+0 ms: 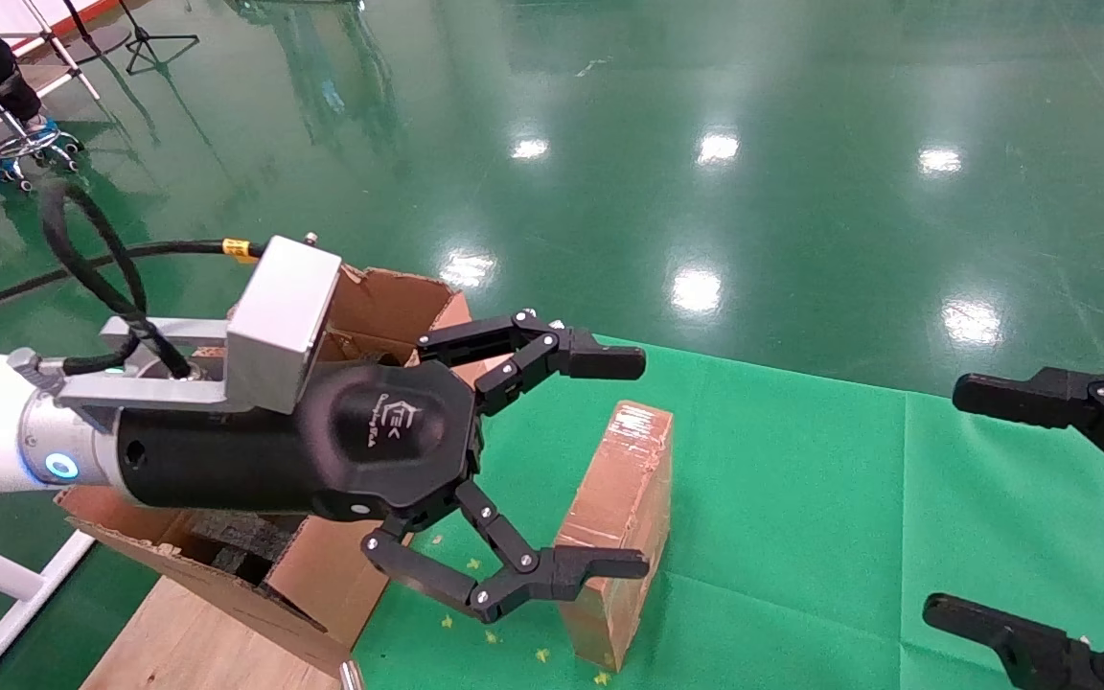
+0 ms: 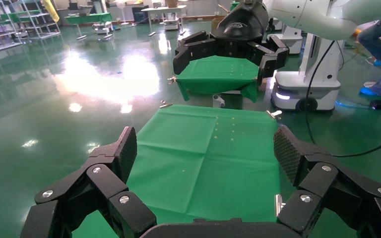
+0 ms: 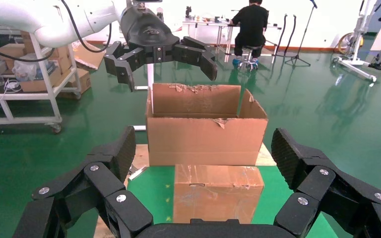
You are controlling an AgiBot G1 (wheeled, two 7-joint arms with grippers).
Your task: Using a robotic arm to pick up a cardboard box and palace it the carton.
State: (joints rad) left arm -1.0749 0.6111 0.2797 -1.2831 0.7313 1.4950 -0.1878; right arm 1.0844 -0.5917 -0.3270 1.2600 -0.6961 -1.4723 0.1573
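Item 1: white glossy robotic arm w/ black cable, silver wrist block, ending in the left gripper (image 1: 638, 460), a black two-finger linkage claw. Centre-left of head view. Fingers spread wide, holding nothing, both higher than item 2, one overlapping its near end in head view, not touching as far as seen.

Item 2: small slim brown cardboard box wrapped in shiny clear tape (image 1: 617, 537). Stands on edge on green cloth-covered table (image 1: 801, 498), centre of head view, just beside item 3.

Item 3: large brown corrugated carton w/ ragged torn edges (image 1: 389, 297). Left of head view, partly hidden behind arm; dark foam visible inside at lower left.

Item 4: right gripper (image 1: 1069, 508), all black, right edge of head view. Fingers apart, empty, apparently idle.

Step, judged: approach before grasp. Next calls for advancing so fingers straddle box, closing, lifting, carrying left over carton opening.

Views: right wrist view alone shows carton front whole w/ box (image 3: 217, 192) before it, claw (image 3: 161, 57) above. Left wrist view shows only cloth and the far gripper (image 2: 228, 54); no box.
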